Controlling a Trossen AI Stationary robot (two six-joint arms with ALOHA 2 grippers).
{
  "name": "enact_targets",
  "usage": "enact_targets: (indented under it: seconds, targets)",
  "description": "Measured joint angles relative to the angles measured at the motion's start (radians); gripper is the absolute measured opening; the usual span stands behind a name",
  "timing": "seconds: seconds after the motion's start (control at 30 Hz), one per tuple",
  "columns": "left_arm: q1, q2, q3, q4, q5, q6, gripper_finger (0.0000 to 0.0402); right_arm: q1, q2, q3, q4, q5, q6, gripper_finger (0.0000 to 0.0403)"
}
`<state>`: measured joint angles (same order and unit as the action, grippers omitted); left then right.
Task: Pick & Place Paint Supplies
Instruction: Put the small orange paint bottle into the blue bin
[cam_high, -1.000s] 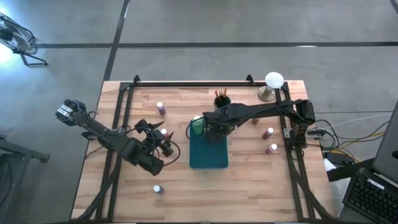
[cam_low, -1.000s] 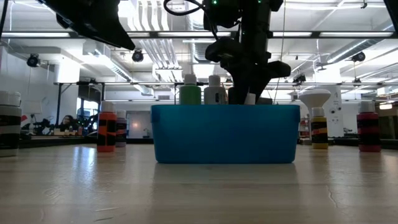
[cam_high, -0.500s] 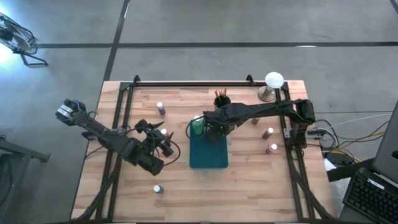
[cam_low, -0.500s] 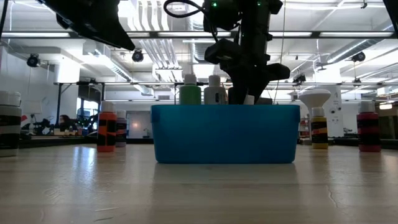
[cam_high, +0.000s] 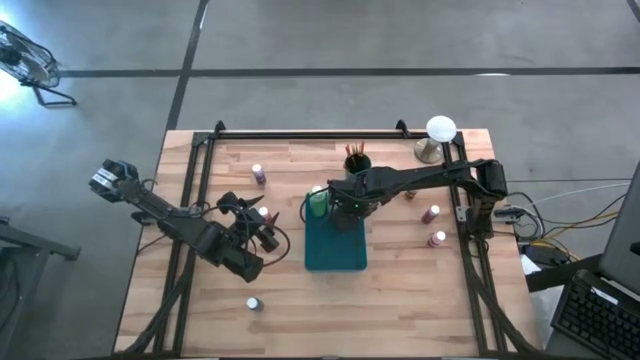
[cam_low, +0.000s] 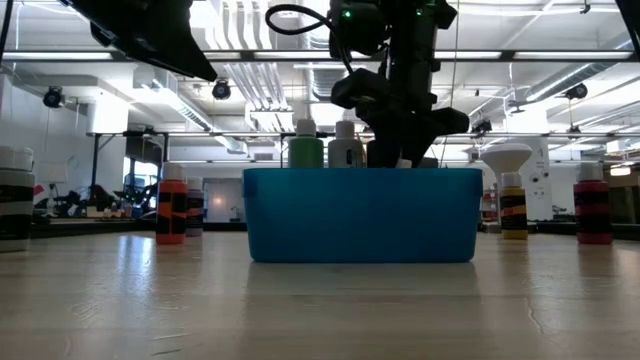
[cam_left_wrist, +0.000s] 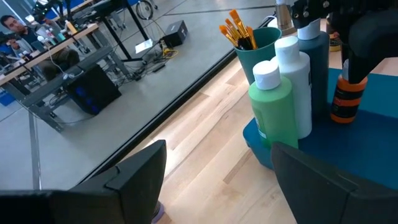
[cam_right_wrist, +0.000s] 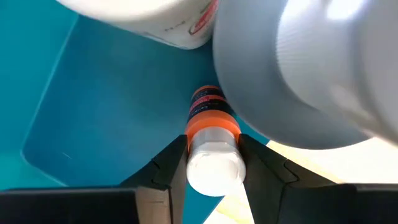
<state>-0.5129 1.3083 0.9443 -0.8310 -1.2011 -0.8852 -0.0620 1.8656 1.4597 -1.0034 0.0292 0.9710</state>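
Observation:
A small orange bottle (cam_right_wrist: 208, 115) with a white cap stands upright over the far end of the teal tray (cam_high: 335, 255), with my right gripper (cam_high: 345, 212) shut on it from above. Beside it in the tray stand a light-green bottle (cam_left_wrist: 273, 106), a white bottle (cam_left_wrist: 297, 81) and a dark teal bottle (cam_left_wrist: 318, 59). In the low view the tray wall (cam_low: 360, 215) hides the orange bottle. My left gripper (cam_left_wrist: 217, 162) hovers open to the tray's left, above the table, with nothing between its fingers. My right gripper pinches the orange bottle at its white cap (cam_right_wrist: 213, 163) between the two fingers (cam_right_wrist: 171, 163), which point straight down. The bottle hangs upright below them inside the tray. Whether its base (cam_left_wrist: 342, 118) touches the tray floor, I cannot tell.
A teal cup of brushes (cam_high: 356, 160) stands just beyond the tray. Small bottles stand loose on the table at the far left (cam_high: 258, 173), near left (cam_high: 254, 302) and right (cam_high: 432, 213), (cam_high: 437, 238). A white-domed object (cam_high: 438, 130) sits at the far right corner.

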Motion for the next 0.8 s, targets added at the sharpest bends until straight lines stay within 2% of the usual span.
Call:
enact_targets:
  seconds: [0.2,0.47,0.8]
  targets:
    - [-0.001,0.000,0.000,0.000,0.000,0.000,0.0293,0.000,0.000,-0.001,0.025,0.000,-0.002,0.0116]
    - [-0.001,0.000,0.000,0.000,0.003,0.000,0.0293,-0.001,0.000,-0.002,0.023,-0.001,-0.006,0.0164]
    - [0.000,0.000,0.000,0.000,0.014,0.009,0.0293,-0.002,-0.001,0.010,0.020,-0.016,-0.037,0.0138]
